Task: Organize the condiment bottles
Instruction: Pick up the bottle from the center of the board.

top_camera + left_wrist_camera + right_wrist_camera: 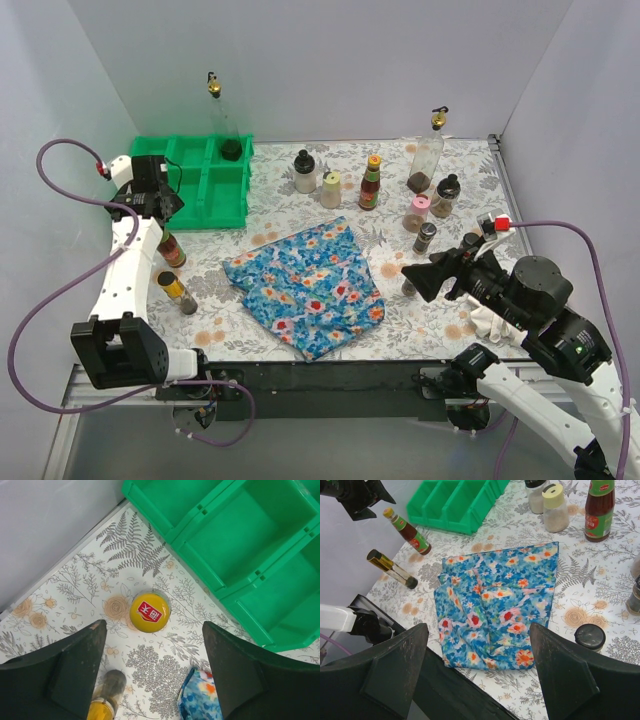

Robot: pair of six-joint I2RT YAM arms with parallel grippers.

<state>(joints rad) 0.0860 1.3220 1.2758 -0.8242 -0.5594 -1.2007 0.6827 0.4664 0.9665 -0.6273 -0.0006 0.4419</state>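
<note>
Condiment bottles (pixel 331 189) stand scattered over the grey leaf-printed counter (pixel 420 330), and only one of them is in the tray. Nearest, on the right, the right tool (pixel 479 630) hangs with its jaws wide apart and nothing between them, to the right of a crumpled blue floral cloth (pixel 305 285). A small black-lidded jar (pixel 590 636) stands just under that tool's fingertips. The cloth lies mid-counter, between the left pair of bottles and the far row.

On the near left, a slim clear bottle with a yellow-and-black top (pixel 178 292) stands left of the cloth. Just beyond it is the red-labelled yellow-capped sauce bottle (pixel 150 612), upright. The left tool (pixel 154 626) is directly above it, jaws spread to either side of the cap and clear of it.

Beyond that lies the green plastic compartment tray (pixel 205 180). A tall clear gold-topped bottle (pixel 217 105) stands in its far right compartment.

Right of the tray, from left to right, stand:
- a white black-capped bottle (pixel 305 172)
- a cream shaker (pixel 554 507)
- a green-labelled red sauce bottle (pixel 371 183)
- a second tall clear bottle (pixel 427 150)
- a dark black-capped jar (pixel 446 196)

A pink-lidded shaker (pixel 418 212) and a small dark shaker (pixel 425 238) stand nearer than these, on the right.
</note>
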